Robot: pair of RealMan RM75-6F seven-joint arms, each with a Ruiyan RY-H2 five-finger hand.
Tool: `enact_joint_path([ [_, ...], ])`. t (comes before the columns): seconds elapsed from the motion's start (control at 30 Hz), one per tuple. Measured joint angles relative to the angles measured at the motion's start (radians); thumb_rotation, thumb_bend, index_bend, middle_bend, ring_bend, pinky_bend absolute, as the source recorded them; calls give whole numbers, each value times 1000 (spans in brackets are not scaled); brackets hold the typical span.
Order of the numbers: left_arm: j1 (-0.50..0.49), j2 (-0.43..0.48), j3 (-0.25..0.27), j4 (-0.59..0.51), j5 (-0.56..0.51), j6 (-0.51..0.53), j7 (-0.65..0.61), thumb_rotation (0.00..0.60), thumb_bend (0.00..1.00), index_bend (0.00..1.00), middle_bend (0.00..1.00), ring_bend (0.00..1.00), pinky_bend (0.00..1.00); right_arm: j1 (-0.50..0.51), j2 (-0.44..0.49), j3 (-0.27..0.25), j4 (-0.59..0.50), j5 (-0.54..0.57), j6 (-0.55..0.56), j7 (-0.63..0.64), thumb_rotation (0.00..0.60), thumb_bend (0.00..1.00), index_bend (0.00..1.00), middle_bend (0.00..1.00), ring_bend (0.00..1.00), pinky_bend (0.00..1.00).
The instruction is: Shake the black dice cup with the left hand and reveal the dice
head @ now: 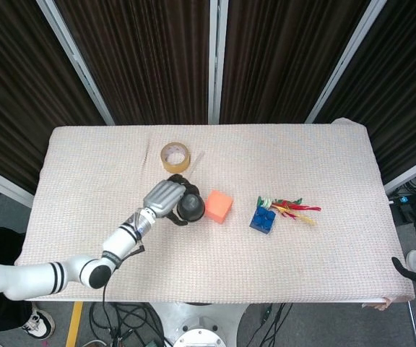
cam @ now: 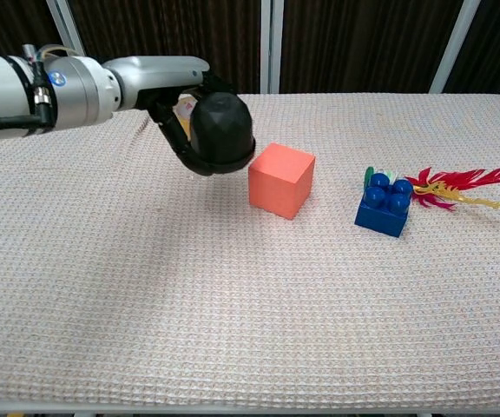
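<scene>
The robot's left hand (cam: 176, 87) wraps its fingers around the black dice cup (cam: 221, 132), holding it above the middle of the tabletop (head: 215, 246), just beside an orange cube (cam: 281, 179). A wide swing could likely knock the cube aside. The right hand (head: 410, 269) waits off the tabletop's right edge, its fingers too unclear to judge.

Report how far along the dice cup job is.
Done: the left hand has the black dice cup gripped and off the table, mouth down, beside the orange cube. In hand: the cup hangs in the air, consistent with shaking. Left: setting it down and lifting it to reveal the dice; none show in either view.
</scene>
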Motion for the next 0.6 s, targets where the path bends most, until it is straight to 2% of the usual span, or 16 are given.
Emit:
enact_joint_path([
  [0.2,76,152,36,58,-106,23,6,600,260,525,565,186,106,8,-12,-3,10,-1,-19,-5,600,141,0,0,0,0],
  [0.3,100,200,39,66,-128,11,-18,600,260,525,565,185,106,12,-18,-6,7,-4,-25,-19,600,141,0,0,0,0],
  [0.43,74,164,31,15,-76,-8,-25,600,260,525,565,185,106,13,-20,-7,-3,-6,-23,-31,600,141,0,0,0,0],
  [0.6,-6,42,11,-76,-3,-32,-16,600,260,522,565,186,106,9,-16,-4,0,5,-21,-25,600,141,0,0,0,0],
])
